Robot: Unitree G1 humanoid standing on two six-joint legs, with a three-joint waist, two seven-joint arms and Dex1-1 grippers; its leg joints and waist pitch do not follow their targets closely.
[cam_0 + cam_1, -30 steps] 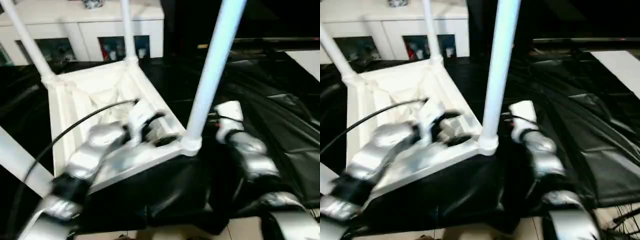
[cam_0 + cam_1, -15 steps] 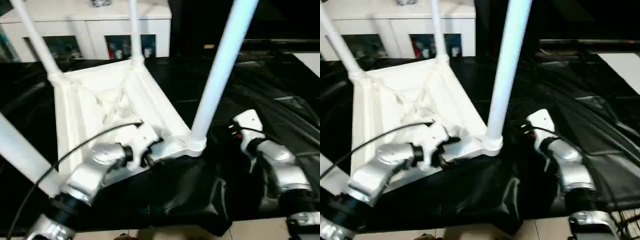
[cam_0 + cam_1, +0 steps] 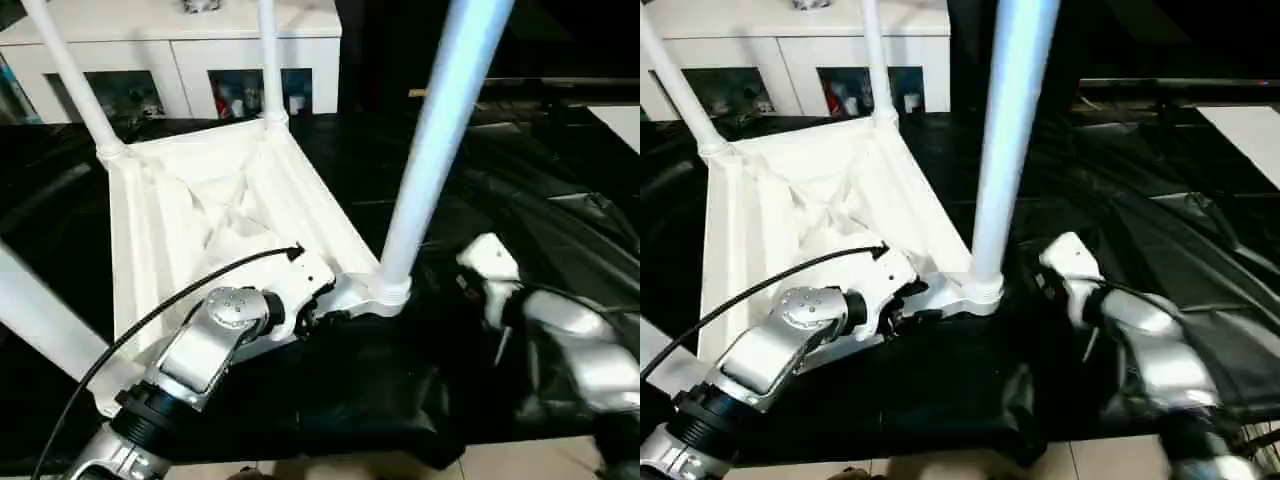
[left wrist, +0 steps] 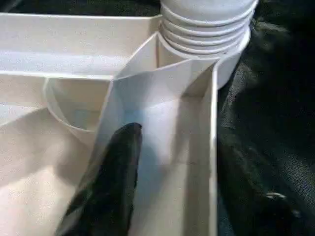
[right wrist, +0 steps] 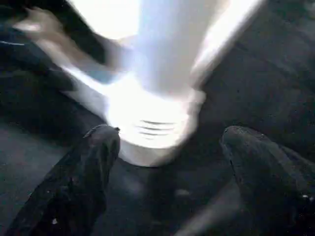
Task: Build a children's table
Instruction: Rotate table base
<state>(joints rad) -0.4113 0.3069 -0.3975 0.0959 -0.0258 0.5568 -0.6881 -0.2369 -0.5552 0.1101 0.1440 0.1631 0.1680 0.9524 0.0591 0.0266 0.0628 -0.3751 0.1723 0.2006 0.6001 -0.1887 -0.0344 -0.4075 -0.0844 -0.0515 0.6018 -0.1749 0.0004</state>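
The children's table [image 3: 200, 200] lies upside down on black sheeting, ribbed underside up, with its white legs standing in the corner sockets. The near right leg [image 3: 440, 130] rises from its socket [image 3: 390, 290]. My left gripper [image 3: 320, 300] is at the near rim beside that socket. In the left wrist view the left gripper [image 4: 202, 162] is open: one black finger [image 4: 113, 182] lies inside the rim wall and the other outside, apart from it. To the right of the socket, my right gripper [image 3: 468, 288] points at the leg's base. Seen from the right wrist, the gripper [image 5: 170, 135] is open with nothing between its fingers.
A white cabinet [image 3: 180, 40] with glass-fronted compartments stands behind the table. Black sheeting [image 3: 520, 170] covers the surface all around, wrinkled on the right. A black cable [image 3: 150, 310] arcs from my left wrist over the tabletop. Light floor [image 3: 400, 465] shows at the near edge.
My left gripper has moved down at the near rim by the socket, and its fingers have come closer together. The right arm has moved and turned clearly; the head camera has moved too.
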